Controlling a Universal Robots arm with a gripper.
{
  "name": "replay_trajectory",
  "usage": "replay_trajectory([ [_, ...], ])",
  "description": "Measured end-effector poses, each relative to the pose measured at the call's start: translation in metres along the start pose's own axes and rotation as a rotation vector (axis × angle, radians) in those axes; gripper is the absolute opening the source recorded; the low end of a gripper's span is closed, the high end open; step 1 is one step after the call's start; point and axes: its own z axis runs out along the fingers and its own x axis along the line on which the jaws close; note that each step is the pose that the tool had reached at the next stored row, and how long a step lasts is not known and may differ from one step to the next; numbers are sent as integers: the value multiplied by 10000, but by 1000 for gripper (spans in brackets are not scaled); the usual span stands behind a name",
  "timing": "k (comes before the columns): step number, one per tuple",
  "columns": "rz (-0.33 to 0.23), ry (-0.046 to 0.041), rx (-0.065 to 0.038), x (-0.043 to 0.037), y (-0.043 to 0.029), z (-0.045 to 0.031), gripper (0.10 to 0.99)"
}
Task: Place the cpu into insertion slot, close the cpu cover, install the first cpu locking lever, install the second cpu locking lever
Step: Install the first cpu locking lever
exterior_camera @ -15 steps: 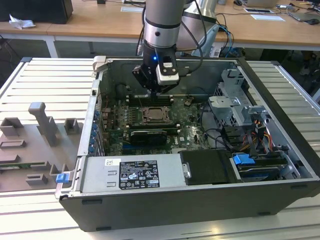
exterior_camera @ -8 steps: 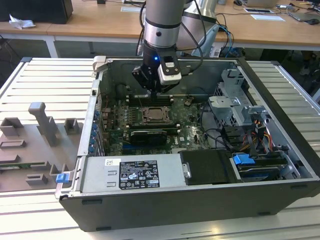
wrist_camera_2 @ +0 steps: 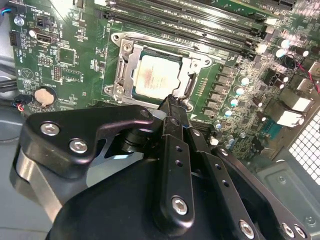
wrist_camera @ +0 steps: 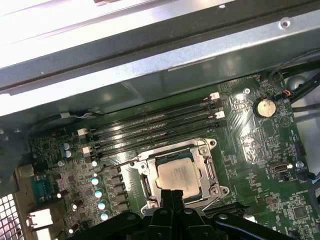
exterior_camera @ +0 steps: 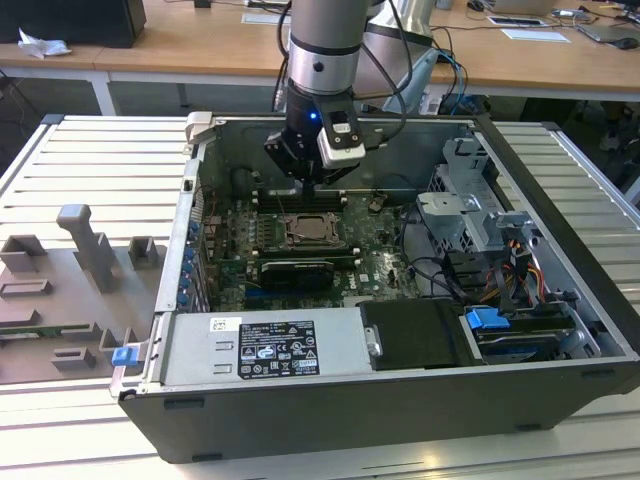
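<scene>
– where's the cpu (wrist_camera_2: 156, 75)?
– seated in the insertion slot (wrist_camera: 146, 184), silvery top up, with the cpu cover (wrist_camera_2: 121, 65) lying flat around it.
– and the gripper (wrist_camera_2: 170, 101)?
– fingers pressed together, holding nothing. its tips are at the cover's edge, perhaps touching it; i can't be sure.
– anything nearby?
– memory slots (wrist_camera: 155, 125) just beside the socket.

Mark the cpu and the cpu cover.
the cpu (wrist_camera_2: 159, 76): second wrist view, middle of its metal top.
the cpu cover (wrist_camera_2: 123, 67): second wrist view, frame bar beside the cpu.
</scene>
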Motion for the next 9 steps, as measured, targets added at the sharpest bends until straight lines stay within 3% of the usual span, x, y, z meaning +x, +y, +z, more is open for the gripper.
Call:
replay_trajectory([
  [6, -578, -176, -28, 0, 0, -2, 106],
  [9, -803, -322, -58, 0, 0, -1, 106],
])
